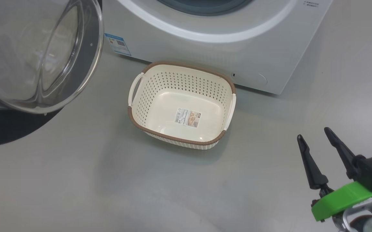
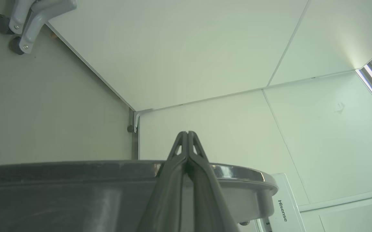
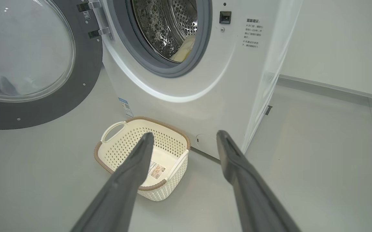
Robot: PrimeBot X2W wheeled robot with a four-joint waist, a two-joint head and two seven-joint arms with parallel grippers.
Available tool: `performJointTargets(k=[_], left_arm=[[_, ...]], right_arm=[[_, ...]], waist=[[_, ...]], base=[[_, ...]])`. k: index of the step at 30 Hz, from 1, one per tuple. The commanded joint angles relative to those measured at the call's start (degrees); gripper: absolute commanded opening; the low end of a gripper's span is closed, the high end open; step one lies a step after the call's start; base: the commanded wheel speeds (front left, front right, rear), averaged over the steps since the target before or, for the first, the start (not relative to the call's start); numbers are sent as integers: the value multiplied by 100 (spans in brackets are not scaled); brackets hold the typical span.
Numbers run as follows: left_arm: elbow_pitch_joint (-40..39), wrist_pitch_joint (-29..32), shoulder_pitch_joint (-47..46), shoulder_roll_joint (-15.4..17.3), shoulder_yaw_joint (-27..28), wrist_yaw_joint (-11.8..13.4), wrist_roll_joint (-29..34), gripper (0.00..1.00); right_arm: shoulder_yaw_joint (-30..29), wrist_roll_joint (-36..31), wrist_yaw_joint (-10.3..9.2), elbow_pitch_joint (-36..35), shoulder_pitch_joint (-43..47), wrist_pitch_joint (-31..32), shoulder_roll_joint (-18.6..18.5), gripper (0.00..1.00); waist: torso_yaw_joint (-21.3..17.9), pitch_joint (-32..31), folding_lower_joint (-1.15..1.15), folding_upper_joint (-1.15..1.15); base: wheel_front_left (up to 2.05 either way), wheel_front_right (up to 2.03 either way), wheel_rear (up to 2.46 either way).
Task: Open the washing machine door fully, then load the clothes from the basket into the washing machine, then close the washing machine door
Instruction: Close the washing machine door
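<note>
Your left tool, fingers pressed together and pinching nothing, stood at the rim of the washing machine door; whether it touched could not be told. The door hung wide open on your left. Your right tool, fingers spread and empty, hovered over the floor on your right, well apart from the door. The basket sat empty just before the washing machine, and the clothes lay inside the drum. Only closing seemed left, and the left arm was nearer, the door needing to swing rightward.
</note>
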Motion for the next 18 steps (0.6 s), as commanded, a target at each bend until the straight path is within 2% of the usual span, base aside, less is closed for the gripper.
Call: performJointTargets(k=[1,18], left_arm=[[-151,28,-138,464,162,-40,90,0],[231,1002,-23,567,-190,-41,112,0]], right_arm=[[101,24,24,-227,-214,46,-118,100],[195,72,24,-277,-230,166,-141,100]], waist=[[13,5,-1,0],[96,3,-1,0]], base=[[0,0,0],[0,0,0]])
